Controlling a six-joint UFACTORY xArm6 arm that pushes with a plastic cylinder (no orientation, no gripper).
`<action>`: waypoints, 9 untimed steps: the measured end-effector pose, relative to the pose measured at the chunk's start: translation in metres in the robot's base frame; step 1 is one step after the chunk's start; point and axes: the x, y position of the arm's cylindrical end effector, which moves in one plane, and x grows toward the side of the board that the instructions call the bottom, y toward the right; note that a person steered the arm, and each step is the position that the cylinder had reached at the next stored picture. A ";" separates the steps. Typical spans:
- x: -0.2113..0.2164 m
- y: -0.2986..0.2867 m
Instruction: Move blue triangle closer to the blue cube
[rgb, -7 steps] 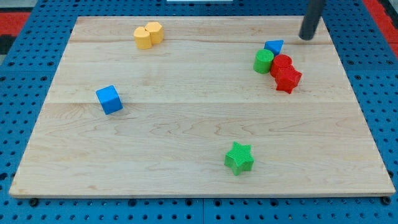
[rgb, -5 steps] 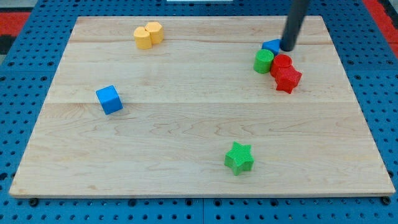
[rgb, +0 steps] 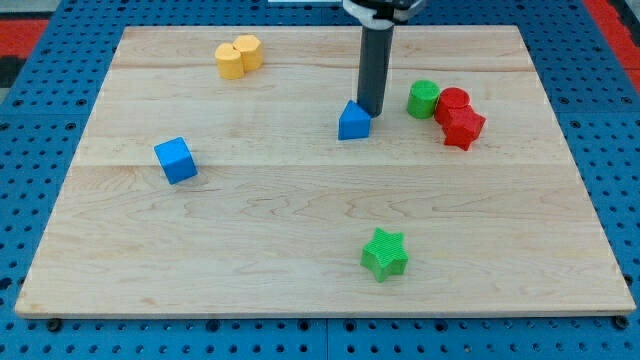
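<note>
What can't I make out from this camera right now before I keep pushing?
- My tip: the camera view does not settle whether it touches the blue triangle.
- Arm above the rod's mount: cut off by the view's top.
- Red blocks: pressed together, shapes clear.
- Blue cube: in plain view.

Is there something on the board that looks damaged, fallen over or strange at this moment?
Nothing stands out. The blue triangle sits flat on the board with my tip at its upper right edge. The blue cube, green star, yellow blocks, green cylinder and red blocks look intact.
</note>
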 end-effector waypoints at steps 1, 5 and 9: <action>0.023 -0.024; 0.082 -0.118; 0.105 -0.173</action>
